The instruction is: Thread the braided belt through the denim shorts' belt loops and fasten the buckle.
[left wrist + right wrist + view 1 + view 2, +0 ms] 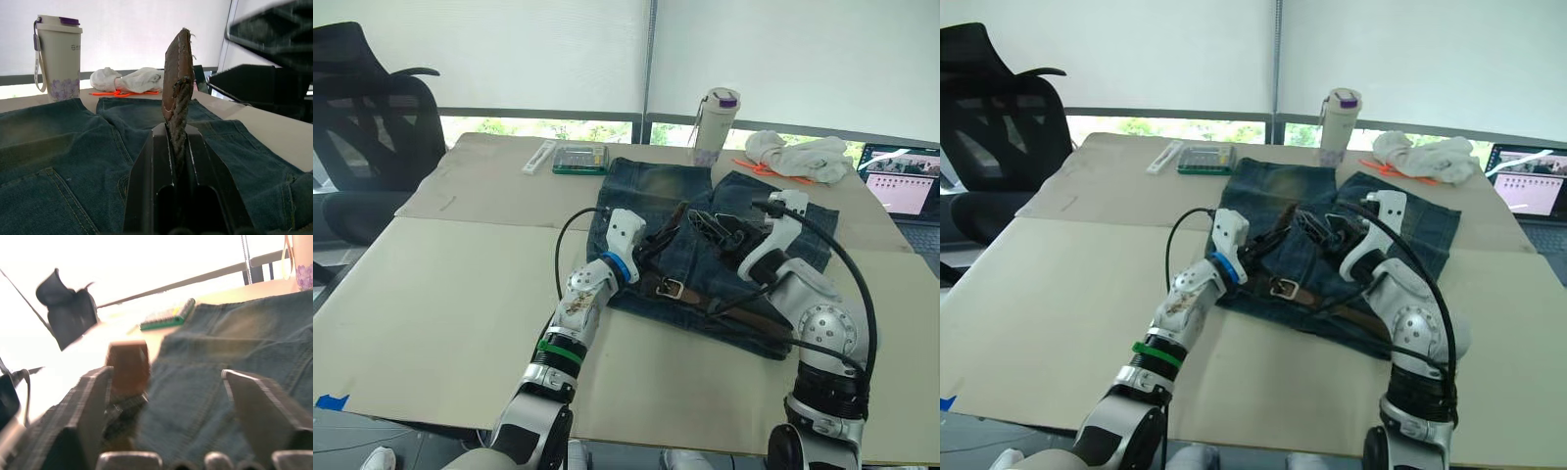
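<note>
The denim shorts [651, 186] lie flat on the table, waistband toward me. The braided belt [744, 315] runs along the waistband, its buckle [671, 288] lying on the denim near the middle. I cannot make out the belt loops. My left gripper [177, 132] is shut on the belt's free end [177, 73], which stands upright between its fingers just above the shorts. My right gripper [166, 377] is open, fingers wide apart, facing the left gripper [668, 223] over the middle of the shorts. The brown belt end [128, 364] shows close beside one right finger.
Behind the shorts stand a white cup with a purple lid [713, 122], a white cloth [800, 157] and a green box [580, 159]. A laptop [906, 186] sits at the far right and a black chair [367, 127] at the left. Black cables loop over both arms.
</note>
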`<state>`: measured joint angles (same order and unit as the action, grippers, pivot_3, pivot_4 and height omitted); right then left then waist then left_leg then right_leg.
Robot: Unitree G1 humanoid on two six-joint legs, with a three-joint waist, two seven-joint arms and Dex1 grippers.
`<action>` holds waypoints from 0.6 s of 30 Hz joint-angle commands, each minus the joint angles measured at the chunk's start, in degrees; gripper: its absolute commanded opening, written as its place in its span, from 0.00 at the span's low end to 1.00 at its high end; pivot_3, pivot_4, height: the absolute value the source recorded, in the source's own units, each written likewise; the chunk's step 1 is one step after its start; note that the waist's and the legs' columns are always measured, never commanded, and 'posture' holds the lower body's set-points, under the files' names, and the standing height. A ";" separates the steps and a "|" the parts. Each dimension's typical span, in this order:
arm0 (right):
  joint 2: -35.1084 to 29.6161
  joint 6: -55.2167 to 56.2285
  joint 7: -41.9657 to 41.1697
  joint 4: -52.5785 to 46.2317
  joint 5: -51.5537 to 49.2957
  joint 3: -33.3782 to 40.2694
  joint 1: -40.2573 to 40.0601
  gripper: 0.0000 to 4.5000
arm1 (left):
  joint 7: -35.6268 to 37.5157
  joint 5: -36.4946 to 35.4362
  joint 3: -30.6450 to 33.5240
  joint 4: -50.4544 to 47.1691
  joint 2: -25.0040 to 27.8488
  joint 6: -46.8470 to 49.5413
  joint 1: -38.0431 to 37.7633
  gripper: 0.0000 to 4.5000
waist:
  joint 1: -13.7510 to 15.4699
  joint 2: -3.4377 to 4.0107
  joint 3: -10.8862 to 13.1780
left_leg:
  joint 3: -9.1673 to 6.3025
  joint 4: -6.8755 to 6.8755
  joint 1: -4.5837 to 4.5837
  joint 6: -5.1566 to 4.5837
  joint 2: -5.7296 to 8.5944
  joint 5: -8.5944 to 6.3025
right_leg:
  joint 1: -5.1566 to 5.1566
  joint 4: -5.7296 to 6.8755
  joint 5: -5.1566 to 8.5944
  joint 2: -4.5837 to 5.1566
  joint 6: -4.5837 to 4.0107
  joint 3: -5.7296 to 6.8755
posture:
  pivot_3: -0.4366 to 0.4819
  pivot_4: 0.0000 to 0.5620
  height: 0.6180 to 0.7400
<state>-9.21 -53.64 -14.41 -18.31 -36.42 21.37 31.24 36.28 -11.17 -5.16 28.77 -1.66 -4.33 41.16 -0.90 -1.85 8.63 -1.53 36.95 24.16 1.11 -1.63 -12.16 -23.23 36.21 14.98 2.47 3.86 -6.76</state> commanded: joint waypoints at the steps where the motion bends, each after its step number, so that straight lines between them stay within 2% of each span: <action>1: -1.32 -0.09 1.35 -1.26 -1.02 -0.82 0.40 1.00 | -1.63 -0.46 1.31 -0.16 -0.94 -2.41 1.39 0.00 | 0.04 0.00 0.00 | 0.00 0.00 0.00 0.00 0.00 0.00 | 0.00 0.00 0.00 0.00 0.00 0.01 | 0.48 0.27 0.98; 5: -4.62 1.83 -2.76 -1.22 -0.11 -4.84 -2.98 1.00 | -3.87 -2.69 4.86 1.31 -1.24 -1.38 2.87 0.00 | -0.06 0.01 0.00 | 0.00 0.00 0.01 -0.01 0.00 0.00 | -0.01 0.00 0.00 0.00 0.00 0.01 | 0.48 0.27 0.98; 10: -13.90 19.20 -17.45 3.17 11.69 -19.78 -10.91 1.00 | -7.12 -5.99 10.01 3.02 -0.75 1.92 2.53 0.00 | -0.42 0.01 0.01 | 0.01 0.01 0.01 -0.01 0.01 0.00 | 0.01 -0.03 0.01 0.00 0.02 0.01 | 0.48 0.27 0.98; 12: -14.49 22.19 -20.53 5.14 12.43 -21.80 -10.70 1.00 | -8.77 -7.29 11.67 2.98 -0.94 3.59 2.15 0.00 | -0.93 0.01 0.02 | 0.04 0.03 0.00 -0.01 0.01 0.01 | -0.02 0.02 0.00 0.00 0.03 -0.02 | 0.48 0.27 0.98; 18: -16.53 29.47 -26.41 14.65 17.57 -25.81 -7.86 0.58 | -13.33 -8.86 14.73 1.52 -0.90 7.24 0.39 0.00 | -1.24 -0.01 0.03 | 0.00 0.18 -0.08 0.00 0.02 0.06 | 0.03 0.29 -0.01 -0.01 0.03 -0.01 | 0.48 0.27 0.98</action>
<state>-24.94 -27.32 -39.17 -4.98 -20.53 -4.11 22.36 23.85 -19.15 8.98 32.43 -2.60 2.48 41.53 -2.14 -1.87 8.66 -1.53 37.18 24.08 1.10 -1.61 -12.10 -23.20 36.54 14.97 2.46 3.89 -6.77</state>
